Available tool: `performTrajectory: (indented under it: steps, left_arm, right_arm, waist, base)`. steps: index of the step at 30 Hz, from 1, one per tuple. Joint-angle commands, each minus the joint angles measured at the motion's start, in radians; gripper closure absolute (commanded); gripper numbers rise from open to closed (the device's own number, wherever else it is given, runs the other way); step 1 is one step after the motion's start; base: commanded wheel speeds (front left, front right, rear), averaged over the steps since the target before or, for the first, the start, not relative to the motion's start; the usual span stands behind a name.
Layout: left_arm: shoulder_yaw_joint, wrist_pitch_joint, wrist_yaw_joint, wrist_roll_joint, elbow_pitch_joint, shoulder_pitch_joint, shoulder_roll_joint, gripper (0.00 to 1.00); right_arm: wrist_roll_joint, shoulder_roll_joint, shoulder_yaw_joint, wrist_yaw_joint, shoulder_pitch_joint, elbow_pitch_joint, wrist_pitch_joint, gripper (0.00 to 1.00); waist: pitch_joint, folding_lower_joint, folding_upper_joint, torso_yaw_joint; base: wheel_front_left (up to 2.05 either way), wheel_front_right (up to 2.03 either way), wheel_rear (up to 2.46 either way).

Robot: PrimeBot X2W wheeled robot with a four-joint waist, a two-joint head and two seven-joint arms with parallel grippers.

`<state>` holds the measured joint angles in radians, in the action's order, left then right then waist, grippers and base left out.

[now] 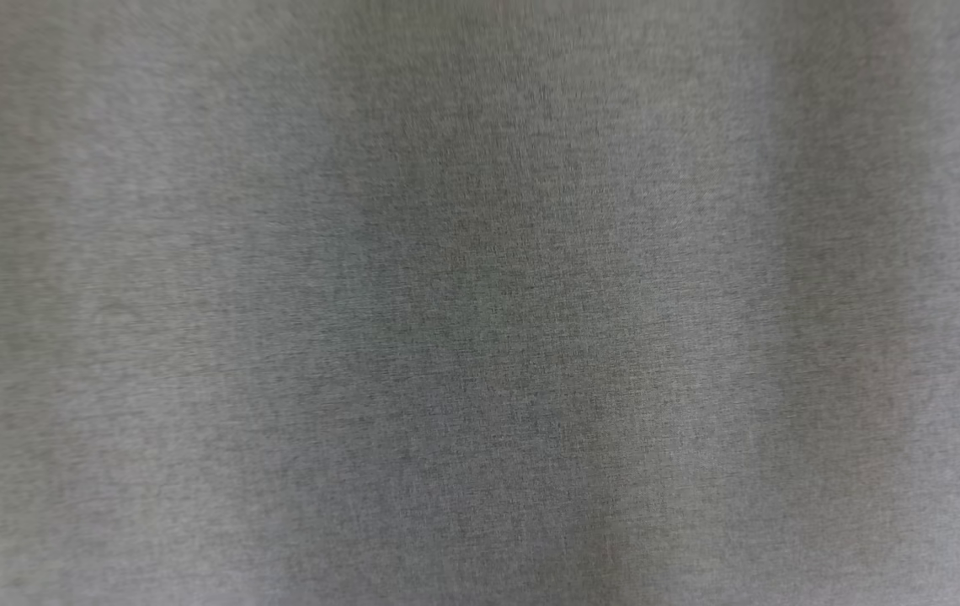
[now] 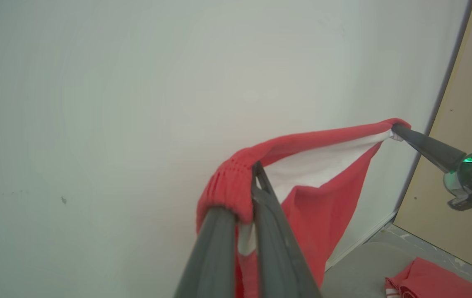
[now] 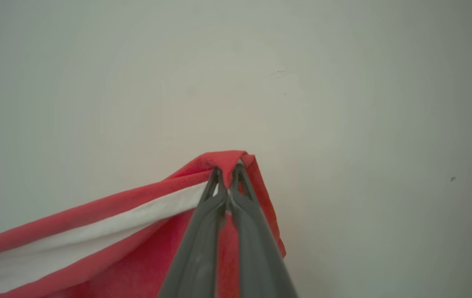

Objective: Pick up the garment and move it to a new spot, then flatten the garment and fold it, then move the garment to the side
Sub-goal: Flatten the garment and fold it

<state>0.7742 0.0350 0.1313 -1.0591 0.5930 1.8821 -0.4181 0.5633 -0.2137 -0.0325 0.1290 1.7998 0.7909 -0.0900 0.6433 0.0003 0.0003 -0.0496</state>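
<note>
The left jaws are pressed shut, their two dark fingers (image 2: 211, 256) pinching a bunched, ribbed stretch of the red garment (image 2: 319, 207), which wraps over the fingertips like a cuff. The right jaws are shut as well, fingers (image 3: 194, 256) meeting on a folded corner of the same red edge, with a peak of cloth standing just above the tips. From the left wrist view that other grip shows at the far end of the edge, so the two arms hold it at two points well apart. I judge this is done so the garment hangs by its own weight and opens out before being laid flat in its new spot. The edge between the grips sags slightly instead of running taut, and a white inner layer (image 2: 323, 165) shows where it gapes. The rest drops below the fingers, in the air before a pale wall (image 2: 136, 103), clear of the grey surface (image 2: 356, 269) lower down, where a second red piece (image 2: 434, 281) lies. A tan panel (image 2: 468, 186) stands beyond the wall's corner. The head view gives blurred grey woven cloth (image 1: 480, 303); what it belongs to I cannot tell.
</note>
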Motion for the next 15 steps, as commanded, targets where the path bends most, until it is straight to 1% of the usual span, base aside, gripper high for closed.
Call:
performTrajectory:
  steps: [1, 8, 15]
  left_arm:
    - [0.018, 0.010, -0.002, -0.013, 0.018, 0.033, -0.002, 1.00]
    - [0.108, 0.047, -0.002, -0.058, 0.075, 0.100, 0.001, 1.00]
    - [0.202, 0.095, -0.002, -0.099, 0.091, 0.086, -0.020, 1.00]
  right_arm:
    - [-0.012, 0.006, 0.005, 0.002, 0.027, 0.025, 0.014, 1.00]
    - [-0.031, 0.030, -0.021, 0.003, 0.083, 0.108, 0.042, 1.00]
    - [0.001, 0.033, -0.064, 0.002, 0.064, 0.151, 0.047, 1.00]
  waist:
    - [0.046, -0.0003, -0.0003, -0.016]
    - [0.078, -0.0003, -0.0003, -0.030]
    - [0.084, -0.0003, -0.0003, -0.034]
  base:
    - [0.00, 0.00, 0.00]
    - [0.00, 0.00, 0.00]
    - [0.00, 0.00, 0.00]
